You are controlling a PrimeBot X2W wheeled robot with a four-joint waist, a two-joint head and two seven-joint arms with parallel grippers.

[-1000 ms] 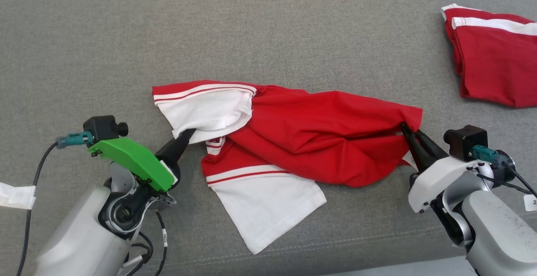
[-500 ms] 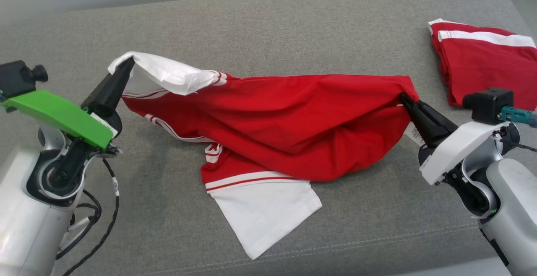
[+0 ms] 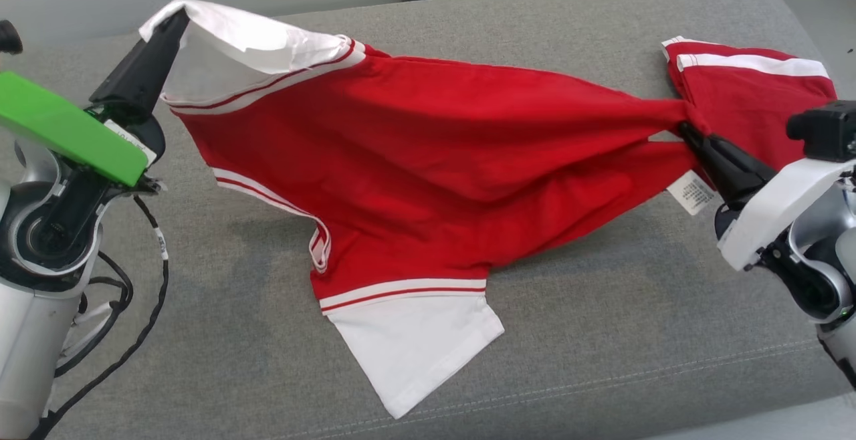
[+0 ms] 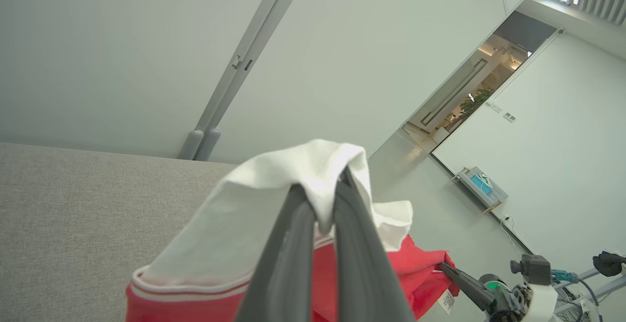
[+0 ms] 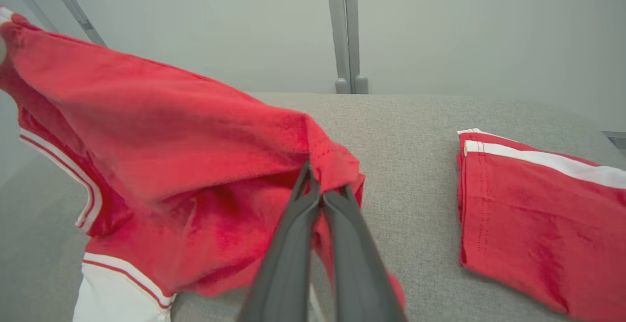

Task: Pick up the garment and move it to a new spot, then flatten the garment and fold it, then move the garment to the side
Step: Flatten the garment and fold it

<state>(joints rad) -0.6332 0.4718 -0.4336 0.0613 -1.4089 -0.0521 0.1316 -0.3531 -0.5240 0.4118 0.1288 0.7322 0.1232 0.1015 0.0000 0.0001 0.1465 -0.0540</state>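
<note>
One grey couch carries the red shirt, stretched from 10 to 3 o'clock, with its lower sleeve resting at 6. The left gripper is closed on the upper sleeve, the right gripper on the hem. Pulling harder may slip these small holds.

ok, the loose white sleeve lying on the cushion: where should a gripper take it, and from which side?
Probably its free hem, near the corner closest to the robot. The lower white sleeve of the shirt appears to rest flat on the grey cushion with that edge pointing at the near side, so come in low from there, jaws across the hem.
</note>
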